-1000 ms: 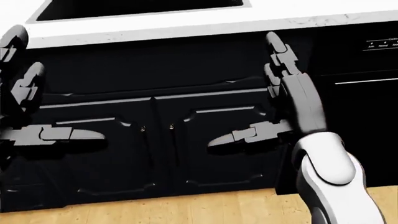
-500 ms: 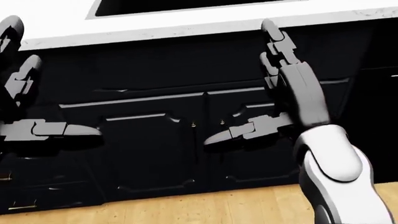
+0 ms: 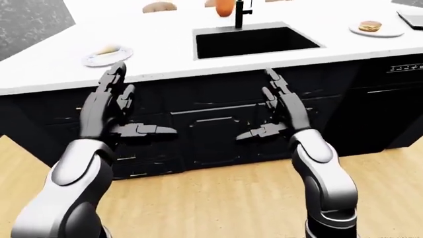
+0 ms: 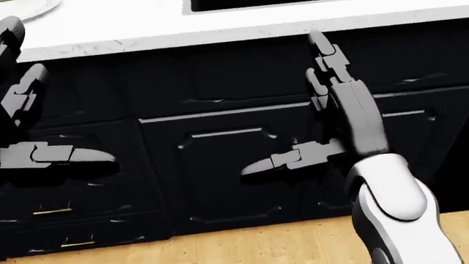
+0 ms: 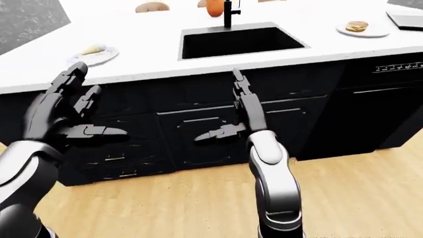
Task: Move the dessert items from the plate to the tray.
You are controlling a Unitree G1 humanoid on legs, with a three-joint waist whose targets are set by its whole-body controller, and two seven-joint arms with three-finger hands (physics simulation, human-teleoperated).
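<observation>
A white plate [image 3: 89, 60] with a pale wedge-shaped dessert [image 3: 107, 50] sits at the left of the white counter [image 3: 165, 54]. Another white plate [image 3: 390, 32] at the right carries a small round brown item [image 3: 370, 25]. The corner of a grey tray [image 3: 413, 18] shows at the far right edge. Both hands hang below the counter's edge against the black cabinet doors [image 3: 211, 134]. My left hand [image 3: 140, 101] is open with fingers spread, and so is my right hand [image 3: 256, 106]. Neither holds anything.
A black sink [image 3: 254, 41] with a black faucet [image 3: 239, 13] is set in the counter's middle. An orange object [image 3: 224, 7] and a brown loaf [image 3: 158, 7] stand along the top. A black dishwasher [image 3: 396, 104] is at the right. Wooden floor [image 3: 211, 198] lies below.
The whole head view has slid right, so the camera has moved left along the cabinets. A plate's rim now shows at its top left. The hands keep their open pose.
</observation>
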